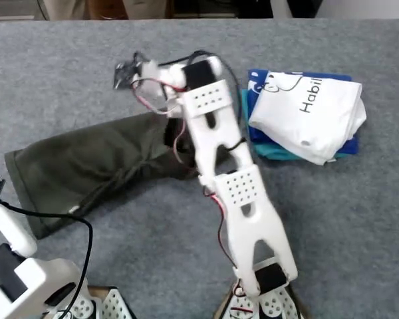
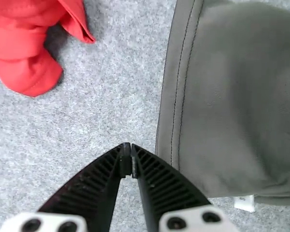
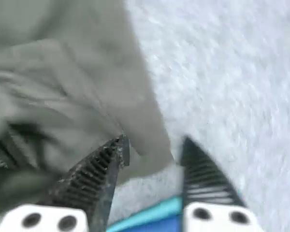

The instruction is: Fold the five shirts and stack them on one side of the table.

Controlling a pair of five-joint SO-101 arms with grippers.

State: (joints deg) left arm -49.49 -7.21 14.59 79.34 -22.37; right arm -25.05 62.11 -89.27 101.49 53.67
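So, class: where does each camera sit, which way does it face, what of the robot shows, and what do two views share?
High view: fixed above, facing down on the table; both arms show, the right arm over the olive shirt.
Left wrist view: on the left arm, looking down past its shut left gripper at a red shirt.
Right wrist view: on the right arm, looking down past its open right gripper.
Shared: the olive shirt lies in all three.

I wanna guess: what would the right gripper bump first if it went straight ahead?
Most likely the dark green shirt: its edge lies between the open jaws of the right gripper, with the grey table just beside it. How close is hard to tell.
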